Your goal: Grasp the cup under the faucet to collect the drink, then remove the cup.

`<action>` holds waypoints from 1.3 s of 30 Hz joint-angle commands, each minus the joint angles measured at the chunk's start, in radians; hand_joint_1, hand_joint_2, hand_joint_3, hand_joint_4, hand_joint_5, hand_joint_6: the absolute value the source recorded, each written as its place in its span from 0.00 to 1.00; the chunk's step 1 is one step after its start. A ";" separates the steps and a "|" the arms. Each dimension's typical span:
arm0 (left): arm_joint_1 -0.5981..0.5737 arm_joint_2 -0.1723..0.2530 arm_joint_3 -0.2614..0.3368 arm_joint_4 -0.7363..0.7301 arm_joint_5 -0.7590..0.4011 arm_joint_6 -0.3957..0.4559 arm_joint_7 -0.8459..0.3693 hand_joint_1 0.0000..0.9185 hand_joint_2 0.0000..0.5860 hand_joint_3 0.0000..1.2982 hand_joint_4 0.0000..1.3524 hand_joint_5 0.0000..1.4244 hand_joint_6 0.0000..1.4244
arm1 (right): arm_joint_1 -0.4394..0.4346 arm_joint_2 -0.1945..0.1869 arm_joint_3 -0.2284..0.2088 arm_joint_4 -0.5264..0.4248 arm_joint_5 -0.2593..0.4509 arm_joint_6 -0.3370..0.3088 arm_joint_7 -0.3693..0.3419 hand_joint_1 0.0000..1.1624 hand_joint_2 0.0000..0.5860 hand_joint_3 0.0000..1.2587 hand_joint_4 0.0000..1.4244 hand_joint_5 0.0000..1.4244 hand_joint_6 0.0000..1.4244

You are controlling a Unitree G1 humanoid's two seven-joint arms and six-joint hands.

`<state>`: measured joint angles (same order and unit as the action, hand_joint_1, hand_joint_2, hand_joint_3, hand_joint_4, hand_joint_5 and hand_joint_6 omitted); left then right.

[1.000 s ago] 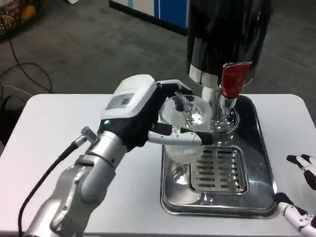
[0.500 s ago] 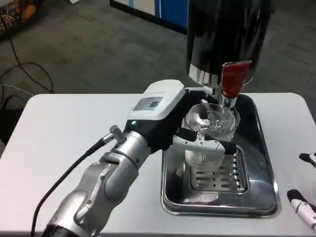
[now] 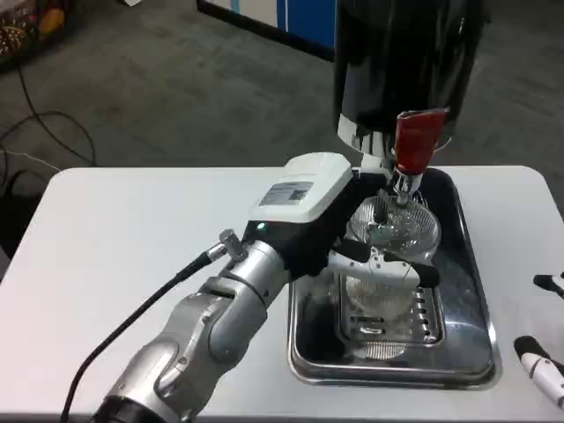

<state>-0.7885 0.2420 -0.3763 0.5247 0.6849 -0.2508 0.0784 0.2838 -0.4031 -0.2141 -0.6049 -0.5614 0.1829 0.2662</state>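
The white table [image 3: 132, 238] stands on a grey carpet floor [image 3: 176, 79]; a black cable [image 3: 48, 128] lies on the carpet at the left, and a blue panel [image 3: 304, 22] is at the far edge. On the table there is 1 metal drip tray [image 3: 471, 352] with 1 slotted grate [image 3: 427, 317], and above it 1 black dispenser [image 3: 405, 62] with 1 red tap handle [image 3: 414, 141].

There is 1 clear cup [image 3: 392, 233]. It stands directly under the faucet [image 3: 404, 187], over the tray. The left hand [image 3: 326, 220] is wrapped around the cup from the left side, fingers [image 3: 392, 269] closed across its front wall.

The cup's lower part is hard to read through the glass and reflections, and it seems to have some liquid inside, but this is not sure. The right hand [image 3: 542, 370] is cut by the right edge; only some fingertips are visible, but they stand well apart, so it is open and empty.
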 commanded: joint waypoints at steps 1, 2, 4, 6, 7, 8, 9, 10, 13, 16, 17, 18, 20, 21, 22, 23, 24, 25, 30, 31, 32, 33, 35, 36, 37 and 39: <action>-0.004 0.014 -0.014 -0.016 0.016 -0.008 0.008 0.59 0.00 0.66 0.63 0.72 0.99 | 0.010 -0.006 -0.006 -0.010 0.000 0.006 -0.002 0.27 0.73 0.10 0.00 0.01 0.00; -0.001 0.017 -0.014 -0.023 0.018 -0.004 0.006 0.59 0.00 0.66 0.62 0.70 0.97 | 0.010 -0.005 -0.005 -0.012 0.000 0.008 -0.002 0.27 0.73 0.10 0.00 0.01 0.00; 0.004 0.023 -0.013 -0.033 0.020 -0.001 0.003 0.57 0.00 0.64 0.58 0.68 0.96 | 0.008 -0.002 -0.004 -0.015 0.001 0.011 -0.002 0.27 0.73 0.10 0.00 0.01 0.00; 0.011 0.031 -0.012 -0.046 0.023 -0.001 -0.004 0.54 0.00 0.62 0.54 0.65 0.95 | 0.007 -0.001 -0.002 -0.017 0.002 0.014 -0.001 0.27 0.73 0.10 0.00 0.02 0.00; 0.014 0.035 -0.011 -0.051 0.025 -0.001 -0.007 0.53 0.00 0.61 0.52 0.63 0.94 | 0.007 0.000 0.000 -0.018 0.002 0.015 -0.002 0.27 0.73 0.11 0.00 0.02 0.00; 0.018 0.038 -0.009 -0.057 0.026 -0.001 -0.008 0.50 0.01 0.59 0.49 0.63 0.93 | 0.007 0.001 0.001 -0.019 0.002 0.017 -0.002 0.27 0.73 0.11 0.00 0.02 0.00; 0.023 0.042 -0.008 -0.063 0.028 0.001 -0.007 0.44 0.03 0.56 0.45 0.59 0.90 | 0.006 0.002 0.002 -0.020 0.002 0.018 -0.003 0.27 0.73 0.11 0.00 0.02 0.00; 0.027 0.045 -0.007 -0.068 0.029 0.002 -0.006 0.41 0.04 0.54 0.44 0.57 0.88 | 0.006 0.002 0.004 -0.021 0.002 0.019 -0.003 0.27 0.73 0.11 0.00 0.03 0.00; 0.035 0.053 -0.004 -0.077 0.031 0.003 -0.005 0.31 0.06 0.50 0.37 0.50 0.83 | 0.003 0.002 0.008 -0.021 0.001 0.021 -0.003 0.27 0.73 0.12 0.00 0.03 0.00; 0.037 0.059 -0.003 -0.080 0.032 0.008 -0.009 0.27 0.08 0.48 0.34 0.46 0.79 | -0.001 0.002 0.011 -0.021 0.001 0.022 -0.003 0.27 0.73 0.13 0.00 0.03 0.00; 0.037 0.060 -0.003 -0.080 0.032 0.010 -0.011 0.26 0.09 0.47 0.33 0.45 0.78 | -0.003 0.002 0.012 -0.019 0.001 0.023 -0.002 0.27 0.73 0.13 0.00 0.03 0.00; 0.036 0.061 -0.004 -0.078 0.033 0.013 -0.013 0.26 0.10 0.47 0.33 0.44 0.78 | -0.005 0.001 0.013 -0.018 0.001 0.024 -0.001 0.27 0.74 0.13 0.00 0.03 0.00; 0.034 0.061 -0.005 -0.075 0.032 0.016 -0.013 0.26 0.10 0.46 0.32 0.43 0.77 | -0.008 0.001 0.014 -0.016 0.001 0.026 -0.001 0.27 0.74 0.13 0.00 0.03 0.00; 0.033 0.062 -0.006 -0.073 0.033 0.016 -0.013 0.26 0.10 0.46 0.32 0.43 0.75 | -0.009 0.000 0.015 -0.016 0.001 0.027 0.000 0.28 0.75 0.14 0.00 0.04 0.00; 0.031 0.061 -0.008 -0.071 0.036 0.019 -0.011 0.26 0.10 0.45 0.31 0.42 0.74 | -0.011 0.000 0.015 -0.014 0.003 0.029 0.001 0.28 0.75 0.14 0.00 0.04 0.00; 0.029 0.060 -0.010 -0.069 0.038 0.022 -0.013 0.26 0.11 0.45 0.31 0.42 0.73 | -0.012 -0.001 0.014 -0.011 0.005 0.030 0.002 0.28 0.75 0.14 0.00 0.04 0.00; 0.027 0.059 -0.013 -0.068 0.042 0.025 -0.014 0.26 0.11 0.44 0.31 0.42 0.73 | -0.013 -0.002 0.014 -0.010 0.006 0.031 0.003 0.28 0.75 0.14 0.00 0.04 0.00; 0.026 0.058 -0.014 -0.067 0.044 0.028 -0.014 0.26 0.11 0.44 0.31 0.42 0.73 | -0.013 -0.002 0.013 -0.009 0.008 0.032 0.004 0.28 0.75 0.14 0.00 0.04 0.00; 0.026 0.057 -0.025 -0.067 0.062 0.047 -0.017 0.26 0.11 0.43 0.30 0.40 0.70 | -0.013 -0.006 0.008 -0.008 0.018 0.038 0.009 0.29 0.74 0.14 0.00 0.04 0.00; 0.025 0.058 -0.027 -0.067 0.062 0.050 -0.018 0.26 0.11 0.41 0.29 0.38 0.68 | -0.014 -0.007 0.008 -0.008 0.020 0.038 0.010 0.29 0.74 0.14 0.00 0.04 0.00; 0.025 0.058 -0.029 -0.068 0.066 0.054 -0.016 0.25 0.11 0.38 0.27 0.36 0.64 | -0.014 -0.009 0.008 -0.007 0.022 0.039 0.010 0.29 0.74 0.14 0.00 0.04 0.00; 0.026 0.059 -0.032 -0.070 0.070 0.057 -0.014 0.24 0.11 0.34 0.25 0.35 0.61 | -0.014 -0.010 0.008 -0.007 0.024 0.040 0.010 0.29 0.74 0.14 0.00 0.04 0.00; 0.027 0.061 -0.036 -0.076 0.077 0.063 -0.007 0.21 0.10 0.28 0.22 0.32 0.58 | -0.015 -0.012 0.009 -0.006 0.029 0.042 0.013 0.29 0.74 0.15 0.01 0.05 0.00; 0.028 0.060 -0.036 -0.078 0.079 0.064 -0.004 0.20 0.12 0.21 0.19 0.30 0.56 | -0.017 -0.013 0.010 -0.006 0.031 0.043 0.014 0.29 0.74 0.15 0.01 0.05 0.00; 0.031 0.059 -0.033 -0.082 0.078 0.063 0.002 0.19 0.12 0.18 0.17 0.30 0.56 | -0.017 -0.014 0.011 -0.005 0.033 0.043 0.015 0.30 0.74 0.15 0.01 0.05 0.00; 0.035 0.057 -0.031 -0.089 0.077 0.064 0.012 0.19 0.13 0.15 0.16 0.29 0.56 | -0.020 -0.014 0.014 -0.005 0.036 0.045 0.017 0.30 0.74 0.15 0.01 0.05 0.00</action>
<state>-0.7585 0.2970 -0.4096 0.4512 0.7558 -0.1939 0.0755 0.2697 -0.4067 -0.2039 -0.6115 -0.5307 0.2211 0.2733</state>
